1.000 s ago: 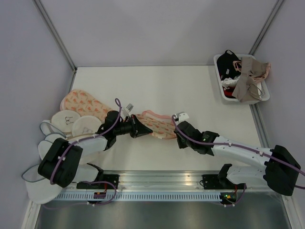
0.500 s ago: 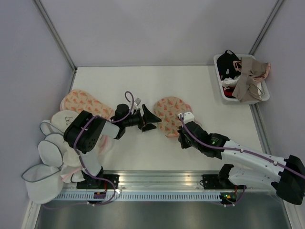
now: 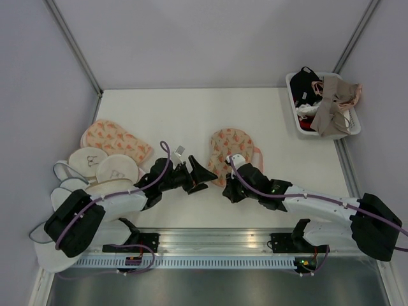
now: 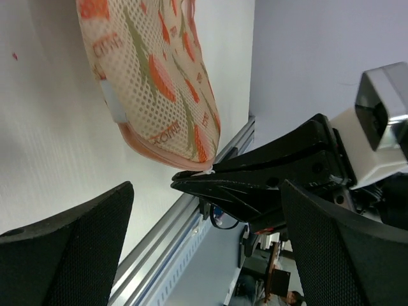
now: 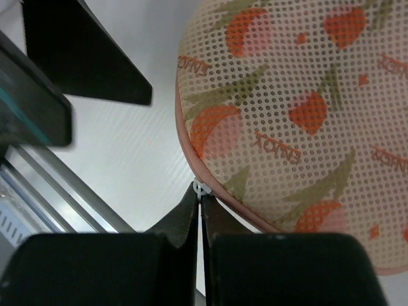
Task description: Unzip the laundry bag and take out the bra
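Observation:
The laundry bag (image 3: 233, 149), peach mesh with an orange carrot print and pink trim, lies mid-table. It fills the upper part of the right wrist view (image 5: 287, 108) and shows at top left of the left wrist view (image 4: 153, 83). My right gripper (image 3: 227, 190) (image 5: 201, 197) is shut on the small white zipper pull (image 5: 201, 189) at the bag's near edge. My left gripper (image 3: 205, 175) (image 4: 207, 210) stands wide open just left of the bag, holding nothing, with its fingers (image 4: 70, 255) apart from the bag. The bra is hidden.
A white bin (image 3: 299, 124) at the back right holds a black garment and a beige garment (image 3: 335, 102). A second printed pouch (image 3: 111, 140) and white mesh pouches (image 3: 95, 169) lie at the left. A metal rail (image 3: 217, 239) runs along the near edge.
My left gripper has opened and let go of the bag's left end, then drawn back a little. The bag, stretched between both grippers before, now lies rounded near the right gripper.

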You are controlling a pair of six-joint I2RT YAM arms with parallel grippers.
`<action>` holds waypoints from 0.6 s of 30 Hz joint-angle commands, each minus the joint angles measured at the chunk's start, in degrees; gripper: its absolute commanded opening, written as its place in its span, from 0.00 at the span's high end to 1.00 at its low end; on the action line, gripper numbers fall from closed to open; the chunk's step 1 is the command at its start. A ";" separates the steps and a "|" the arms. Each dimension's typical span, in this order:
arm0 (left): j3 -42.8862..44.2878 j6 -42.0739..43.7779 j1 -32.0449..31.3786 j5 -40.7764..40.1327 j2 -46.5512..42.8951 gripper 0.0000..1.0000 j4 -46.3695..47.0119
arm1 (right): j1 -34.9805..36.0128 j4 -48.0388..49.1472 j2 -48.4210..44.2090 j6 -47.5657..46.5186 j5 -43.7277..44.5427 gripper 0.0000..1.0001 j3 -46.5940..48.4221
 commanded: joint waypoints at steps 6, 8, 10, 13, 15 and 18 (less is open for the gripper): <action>-0.54 -7.09 -5.37 -5.64 4.85 0.00 -0.44 | 1.26 14.16 1.51 2.23 -3.34 0.99 -0.32; -1.24 -8.33 -5.46 -6.25 7.04 0.01 2.45 | 1.44 14.52 1.07 2.05 -3.87 1.00 -0.41; -0.72 -8.33 -5.46 -6.61 8.89 0.08 3.60 | 1.79 14.70 0.89 1.70 -4.74 1.00 -0.41; -0.54 -9.29 -5.37 -5.82 12.84 0.52 10.27 | 2.49 13.65 0.54 1.08 -5.10 1.00 -0.32; -0.02 -9.73 -5.46 -5.03 14.52 0.81 11.78 | 2.67 12.33 0.28 0.65 -5.02 1.00 -0.32; 1.39 -9.21 -5.37 -4.68 15.93 0.98 11.35 | 2.93 10.31 -0.25 0.21 -5.02 0.99 -0.41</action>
